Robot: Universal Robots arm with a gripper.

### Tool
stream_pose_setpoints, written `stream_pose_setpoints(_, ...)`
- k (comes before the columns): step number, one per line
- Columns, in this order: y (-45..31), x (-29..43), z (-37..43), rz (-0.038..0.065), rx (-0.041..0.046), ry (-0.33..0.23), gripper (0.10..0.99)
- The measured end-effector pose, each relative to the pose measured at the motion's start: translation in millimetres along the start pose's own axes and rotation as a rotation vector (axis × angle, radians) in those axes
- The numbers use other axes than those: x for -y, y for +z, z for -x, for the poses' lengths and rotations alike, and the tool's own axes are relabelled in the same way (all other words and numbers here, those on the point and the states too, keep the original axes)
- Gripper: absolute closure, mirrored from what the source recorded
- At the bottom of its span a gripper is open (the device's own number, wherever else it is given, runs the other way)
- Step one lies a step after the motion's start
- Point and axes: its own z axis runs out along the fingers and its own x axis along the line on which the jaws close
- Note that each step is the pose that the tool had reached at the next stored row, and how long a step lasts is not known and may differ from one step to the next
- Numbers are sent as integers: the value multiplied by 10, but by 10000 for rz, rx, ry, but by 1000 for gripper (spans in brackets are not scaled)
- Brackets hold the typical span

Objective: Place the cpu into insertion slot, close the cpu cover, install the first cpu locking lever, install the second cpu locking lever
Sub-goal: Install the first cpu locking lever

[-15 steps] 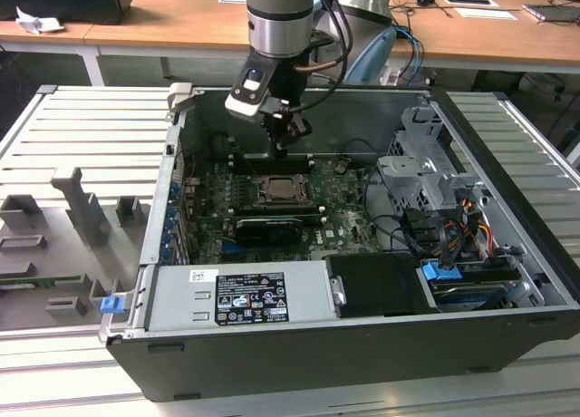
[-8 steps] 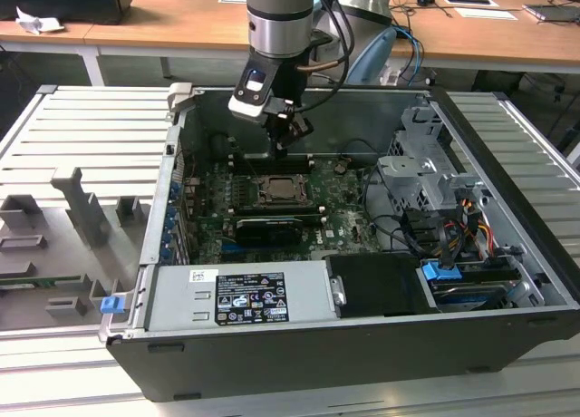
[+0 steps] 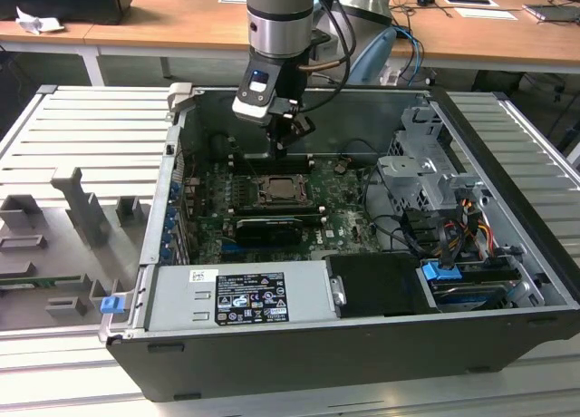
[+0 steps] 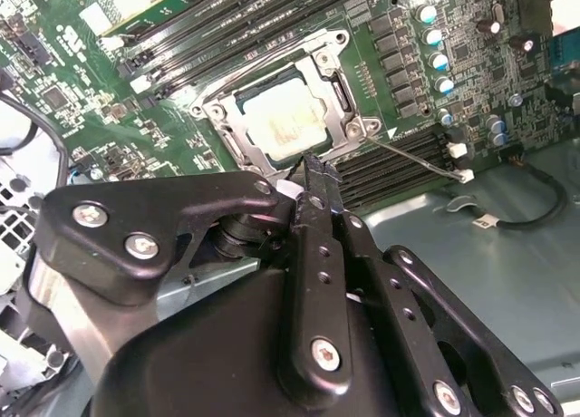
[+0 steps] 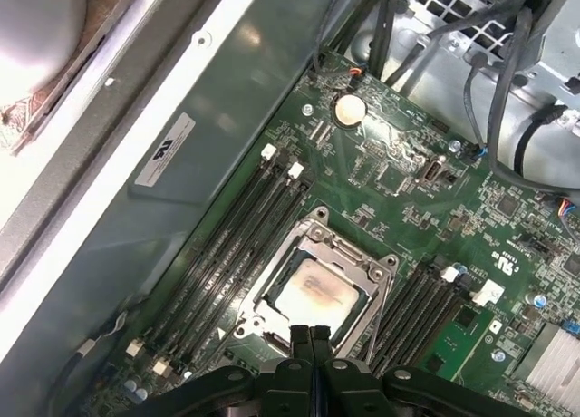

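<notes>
The pale silver-beige square cpu (image 5: 313,295) lies flat in the dark, silver-rimmed insertion slot (image 3: 277,191) at the middle of the green circuit board (image 5: 399,177). The thin silver cpu cover (image 5: 349,254) is folded down around it, the chip showing through its cut-out. The black gripper (image 5: 308,331) has its fingers pressed together with nothing between them, the tips in the air above the cover. A thin metal lever rod (image 4: 417,159) stands beside the socket.
</notes>
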Motion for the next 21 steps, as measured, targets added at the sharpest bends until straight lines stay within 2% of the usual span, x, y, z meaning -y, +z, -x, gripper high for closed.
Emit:
stream_pose_setpoints(9,0,0,0,-2,-39,-734,980)
stream_pose_setpoints(18,0,0,0,-3,-64,-1218,980)
stream_pose_setpoints(21,0,0,0,-4,-82,-1558,980)
